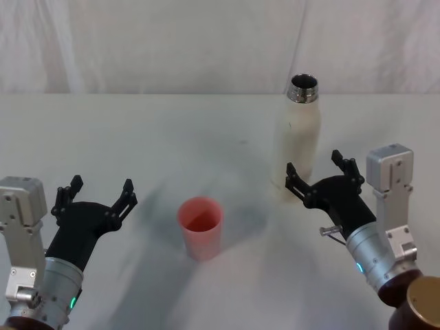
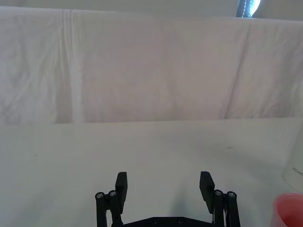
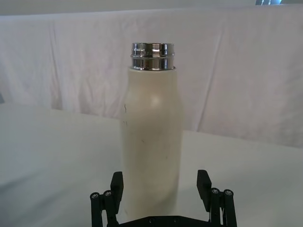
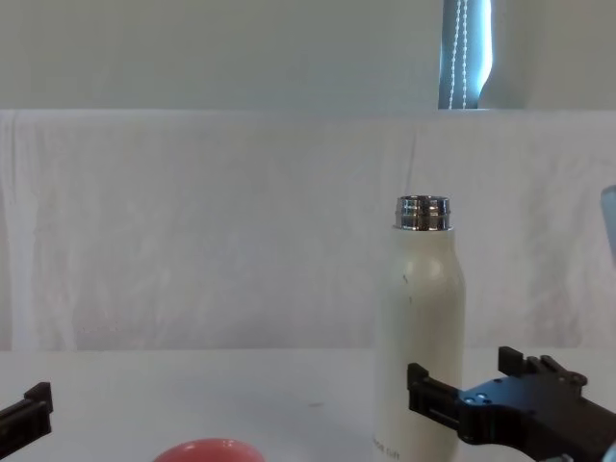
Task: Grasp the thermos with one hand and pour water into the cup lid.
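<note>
- Two grippers sit low over the white table (image 1: 137,137), one at each side, both empty.
- Far left – the left gripper (image 1: 96,196) hovers near the table's front edge, its black fingers (image 2: 121,185) spread wide with nothing between them; it is well apart from the thermos and a short way left of the cup lid.
- Middle – the cup lid (image 1: 201,227), a pink-red cup, stands upright with its mouth up between the two grippers, nearer the front than the thermos. Its rounded rim peeks in at the lower edge of the chest view (image 4: 204,449) and at a corner of the left wrist view (image 2: 289,210).
- Right of it – the thermos (image 1: 298,137) stands upright and uncapped, cream-white with a shiny threaded steel neck (image 3: 152,56); small grey print shows near its base in the chest view (image 4: 388,448).
- Far right – the right gripper (image 1: 322,174) faces the thermos's lower body, fingers (image 3: 203,182) wide apart – one to either side of the bottle as seen from the wrist, with a gap on each side, gripping nothing. From the head view its left fingertip lies just beside the bottle's base; whether it touches cannot be told.
- Behind everything hangs a creased white cloth backdrop (image 4: 192,241).
</note>
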Robot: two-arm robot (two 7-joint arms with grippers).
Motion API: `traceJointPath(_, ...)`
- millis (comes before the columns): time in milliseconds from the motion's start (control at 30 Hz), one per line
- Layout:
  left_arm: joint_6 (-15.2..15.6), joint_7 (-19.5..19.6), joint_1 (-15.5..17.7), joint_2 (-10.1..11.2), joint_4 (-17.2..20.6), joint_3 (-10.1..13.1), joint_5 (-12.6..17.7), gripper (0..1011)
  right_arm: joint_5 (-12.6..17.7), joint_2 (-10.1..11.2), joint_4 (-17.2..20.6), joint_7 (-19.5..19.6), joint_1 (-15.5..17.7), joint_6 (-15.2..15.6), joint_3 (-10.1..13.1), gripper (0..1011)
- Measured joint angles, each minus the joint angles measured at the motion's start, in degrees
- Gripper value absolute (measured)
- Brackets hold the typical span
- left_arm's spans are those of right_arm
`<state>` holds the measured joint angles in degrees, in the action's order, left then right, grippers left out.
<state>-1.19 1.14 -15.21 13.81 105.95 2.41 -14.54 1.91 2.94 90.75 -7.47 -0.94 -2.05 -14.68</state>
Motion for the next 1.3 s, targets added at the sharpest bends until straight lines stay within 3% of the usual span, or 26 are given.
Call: traceJointPath(1300,0.00,0.00,0.00,0.00,0.00,0.00,0.00,1001,1.20,-2.78,-8.20,-0.40,-7.59,-1.08,-1.16,1001)
